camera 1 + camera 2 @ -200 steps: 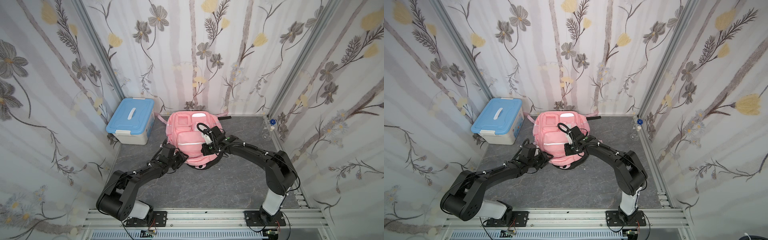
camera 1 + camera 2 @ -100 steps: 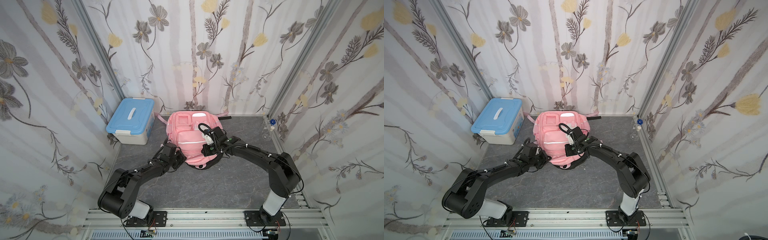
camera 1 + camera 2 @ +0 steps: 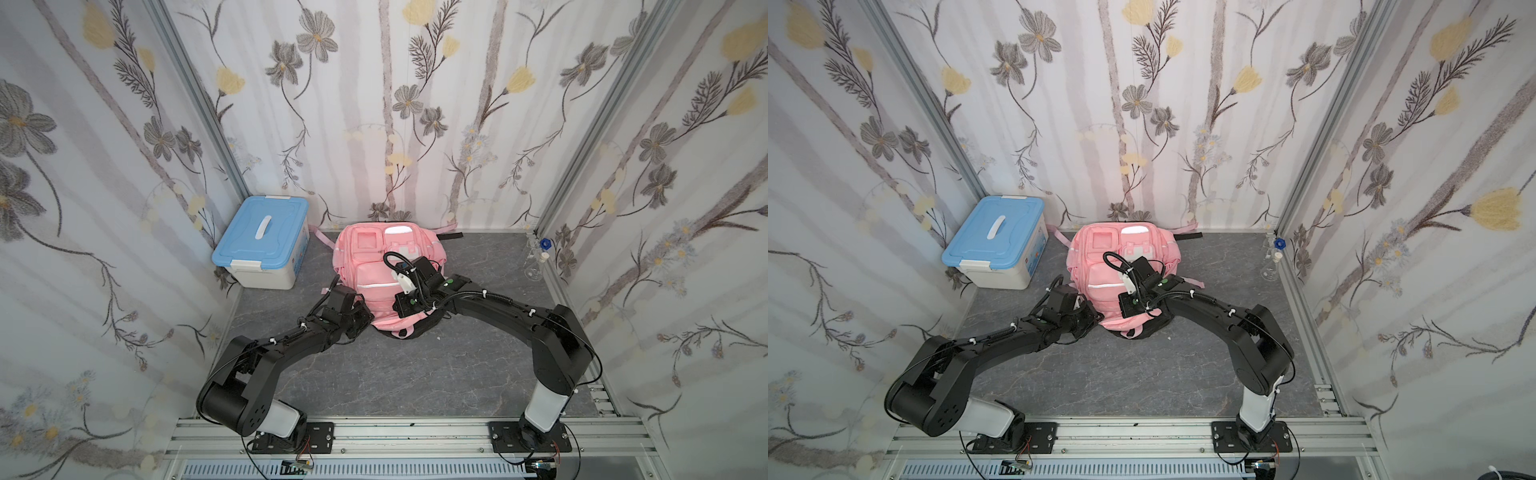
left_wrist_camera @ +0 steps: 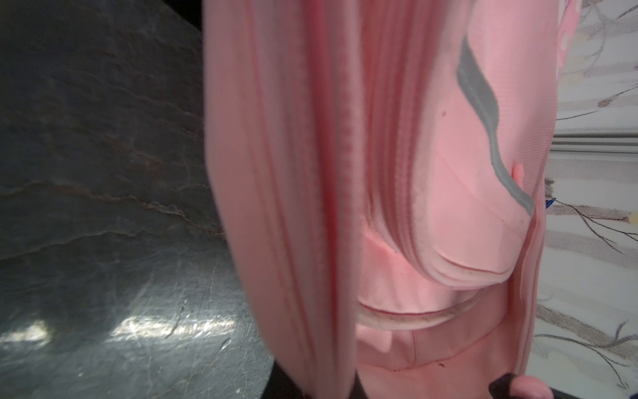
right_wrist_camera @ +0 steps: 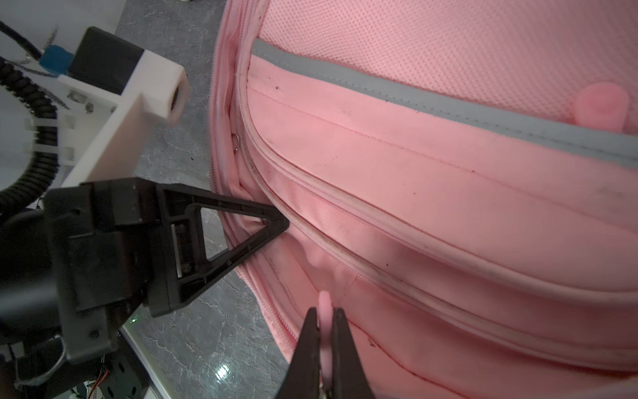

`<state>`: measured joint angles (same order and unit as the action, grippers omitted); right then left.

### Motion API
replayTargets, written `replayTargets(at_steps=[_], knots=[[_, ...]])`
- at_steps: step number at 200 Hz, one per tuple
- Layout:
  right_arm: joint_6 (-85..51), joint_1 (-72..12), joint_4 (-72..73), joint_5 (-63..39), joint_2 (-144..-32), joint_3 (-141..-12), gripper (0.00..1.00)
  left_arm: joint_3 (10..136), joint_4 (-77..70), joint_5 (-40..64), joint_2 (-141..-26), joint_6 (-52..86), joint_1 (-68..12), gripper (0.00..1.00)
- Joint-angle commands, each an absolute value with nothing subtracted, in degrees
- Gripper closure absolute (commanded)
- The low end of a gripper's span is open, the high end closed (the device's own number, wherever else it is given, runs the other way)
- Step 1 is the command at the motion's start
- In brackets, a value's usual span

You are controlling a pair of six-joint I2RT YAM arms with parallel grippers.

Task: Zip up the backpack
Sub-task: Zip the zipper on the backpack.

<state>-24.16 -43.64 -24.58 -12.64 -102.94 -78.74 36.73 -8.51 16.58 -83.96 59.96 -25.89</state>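
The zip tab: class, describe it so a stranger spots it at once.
Find the pink backpack by the back wall. At its near end, the right pincer is shut on a small pink tab, sticking out between its fingertips unlike the flat seams around.

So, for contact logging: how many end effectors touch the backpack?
2: the left end effector presses the backpack at its side; right end effector pinches its pink zipper pull.

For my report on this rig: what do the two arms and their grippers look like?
The left arm and the right arm are black, each with a white segment above its base. White ties hold thin cables along them. Each wrist carries a white camera mount and a ribbed black hose. The left gripper and the right gripper have black tapering fingers.
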Motion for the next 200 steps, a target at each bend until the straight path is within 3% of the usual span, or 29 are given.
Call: replayTargets(at_steps=[1,200], knots=[[-25.1,-44.5,-23.7,-14.5,-103.5,-79.5,1.00,37.4,-13.3,18.3,-83.5,58.8,-26.2,1.00],[-27.9,-48.6,-22.0,-14.3,-111.2,-86.1,1.00,37.5,-13.6,18.5,-82.8,59.3,-26.8,1.00]])
